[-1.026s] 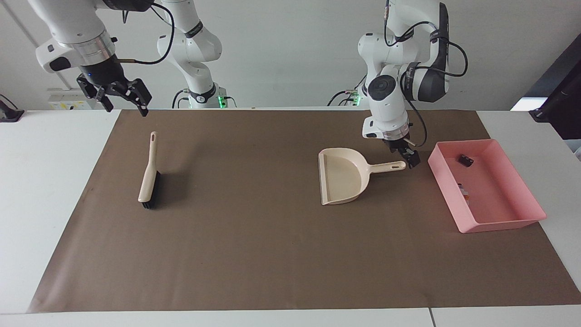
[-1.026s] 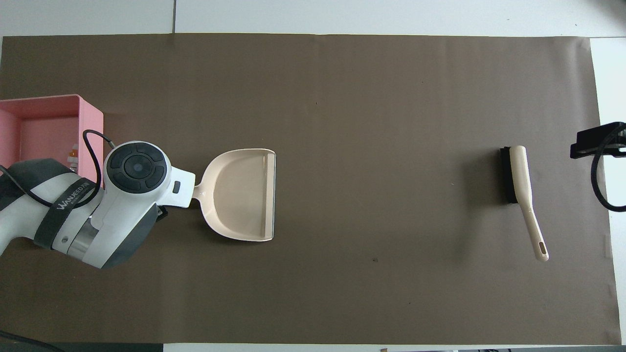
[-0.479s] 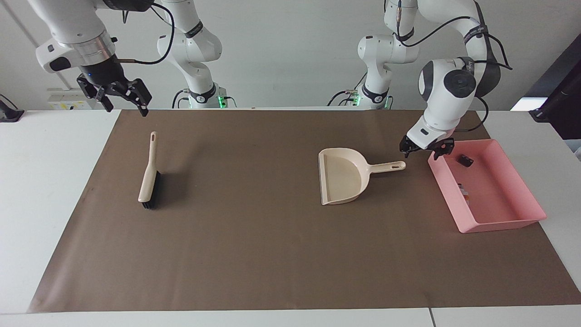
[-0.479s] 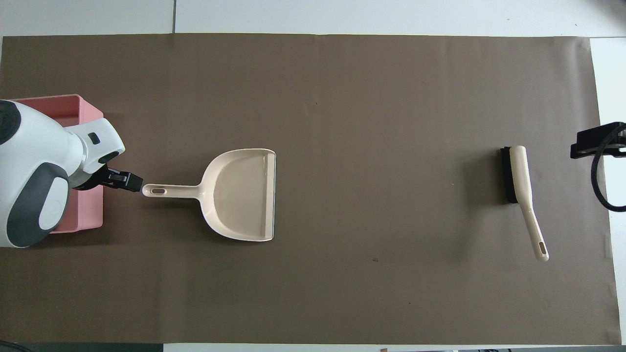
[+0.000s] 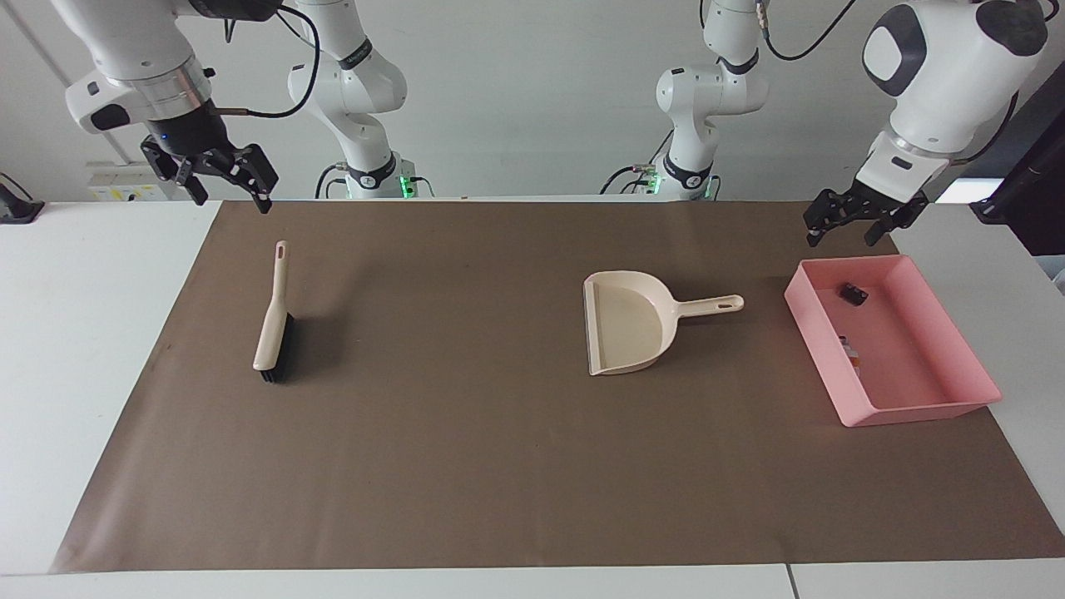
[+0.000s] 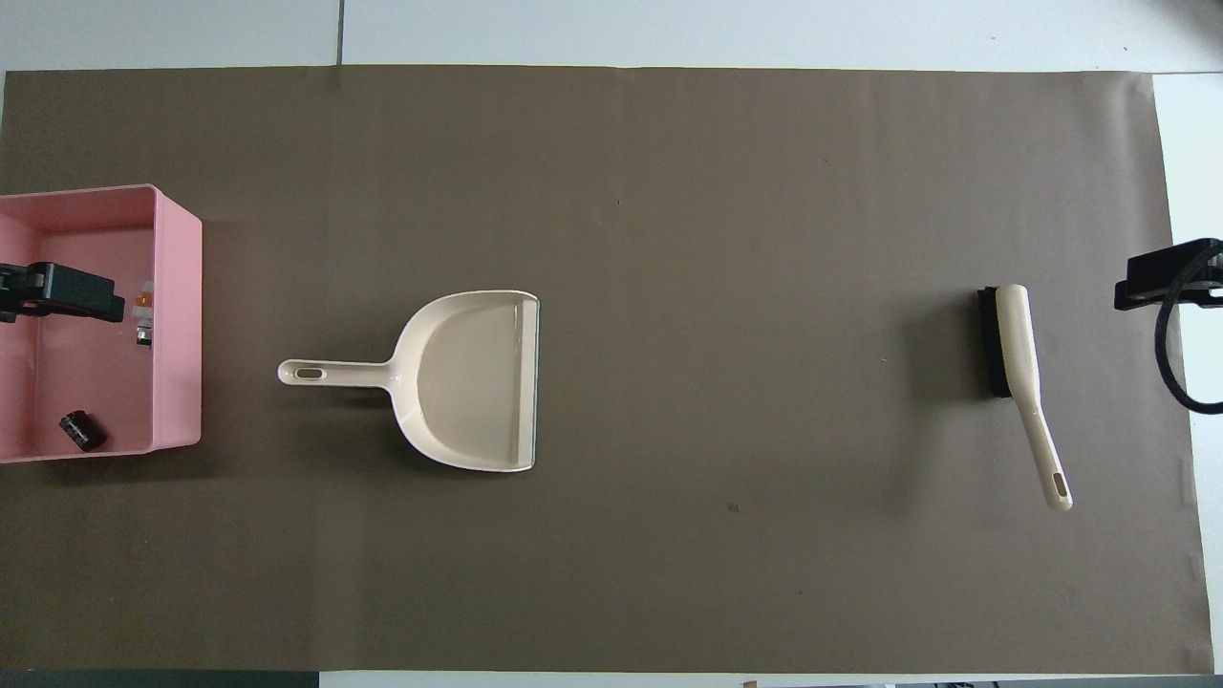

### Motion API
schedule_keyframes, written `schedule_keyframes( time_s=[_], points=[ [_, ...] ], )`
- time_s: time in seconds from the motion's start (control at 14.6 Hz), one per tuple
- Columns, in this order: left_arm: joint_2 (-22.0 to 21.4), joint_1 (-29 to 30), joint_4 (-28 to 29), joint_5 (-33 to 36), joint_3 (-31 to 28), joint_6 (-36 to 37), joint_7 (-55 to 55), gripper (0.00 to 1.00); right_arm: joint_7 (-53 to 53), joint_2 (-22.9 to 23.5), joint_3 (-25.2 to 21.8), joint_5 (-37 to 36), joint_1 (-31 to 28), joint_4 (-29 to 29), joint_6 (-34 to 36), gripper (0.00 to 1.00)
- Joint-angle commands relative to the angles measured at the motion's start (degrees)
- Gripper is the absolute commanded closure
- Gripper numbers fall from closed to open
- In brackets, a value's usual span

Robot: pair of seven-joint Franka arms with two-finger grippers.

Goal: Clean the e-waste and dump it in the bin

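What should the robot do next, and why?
Probably nothing more than lift both arms away to rest. The black battery and the white one already lie in the pink bin, the dustpan looks empty, and the brush lies on the brown mat. The left gripper and right gripper are up, open and hold nothing.

Plain white wall [image 5: 532, 91] at the back. White bench [image 5: 91, 349] under even light, covered mostly by a wide brown paper mat [image 5: 466, 466]. Seam in benchtop.
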State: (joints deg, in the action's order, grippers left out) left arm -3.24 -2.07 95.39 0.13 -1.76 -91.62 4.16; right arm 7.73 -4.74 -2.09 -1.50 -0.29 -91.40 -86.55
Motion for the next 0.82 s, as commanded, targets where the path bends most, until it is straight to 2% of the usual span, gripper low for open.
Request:
schedule_keyframes(
  time_s=[0.0, 0.27, 0.48, 0.75],
  points=[
    [1.22, 0.67, -6.16, -1.62, 0.18, 5.38, -0.64, 0.02, -0.88, -0.53, -0.29, 0.09, 0.21, -0.09, 0.77, 0.00],
    [2.89, 0.67, -12.94, -1.45, 0.18, 12.51, -0.82, 0.02, -0.88, -0.53, -0.29, 0.09, 0.21, -0.09, 0.77, 0.01],
    [1.14, 0.67, -9.80, -1.27, -0.26, 12.26, -1.08, 0.02, -0.88, -0.53, -0.29, 0.09, 0.21, -0.09, 0.77, 0.01],
    [1.40, 0.76, -9.88, -1.10, -0.43, 11.73, -1.08, 0.02, -0.88, -0.53, -0.29, 0.09, 0.21, -0.09, 0.77, 0.01]
  ],
)
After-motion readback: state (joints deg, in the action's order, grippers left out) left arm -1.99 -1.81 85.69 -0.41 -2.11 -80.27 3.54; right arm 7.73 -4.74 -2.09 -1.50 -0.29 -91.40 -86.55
